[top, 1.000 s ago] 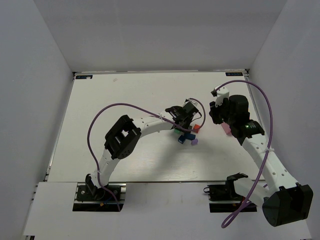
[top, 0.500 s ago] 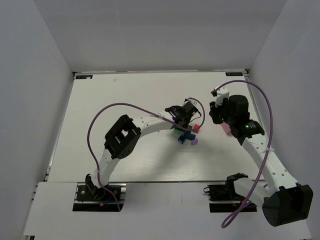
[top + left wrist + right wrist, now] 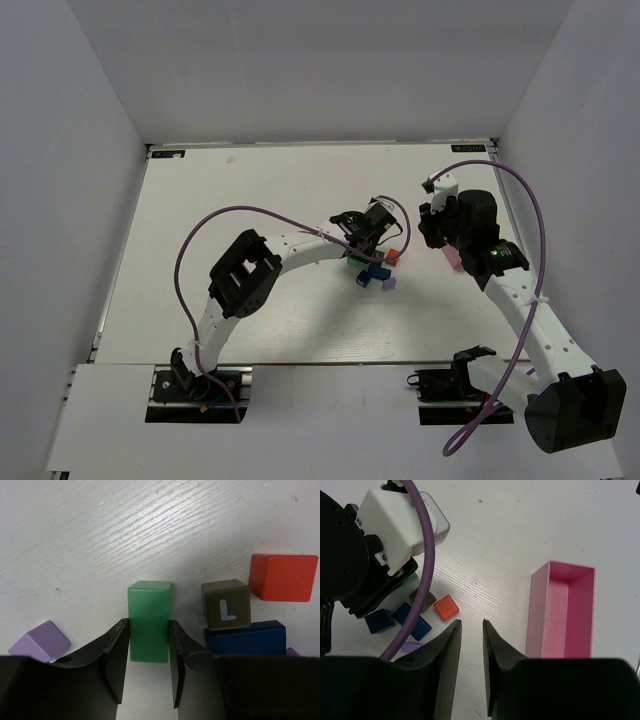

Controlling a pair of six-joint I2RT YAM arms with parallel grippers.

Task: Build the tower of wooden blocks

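Note:
The wood blocks lie in a loose cluster (image 3: 376, 272) at mid-table. In the left wrist view an upright green block (image 3: 149, 605) stands between the fingers of my left gripper (image 3: 148, 622), and both pads press its sides. Right of it are an olive cube marked L (image 3: 226, 605), a blue bar (image 3: 245, 637) and a red cube (image 3: 282, 576). A purple cube (image 3: 40, 641) lies to the left. My right gripper (image 3: 471, 624) hovers open and empty over bare table, right of the red cube (image 3: 445, 606). No stacked tower shows.
A pink rectangular tray (image 3: 537, 615) lies just right of my right gripper, partly hidden under that arm (image 3: 453, 258) in the top view. The left arm's purple cable (image 3: 422, 575) loops above the blocks. White walls enclose the table.
The left gripper's jaws have closed onto the green block. Neither arm has visibly shifted, and the blocks lie where they were.

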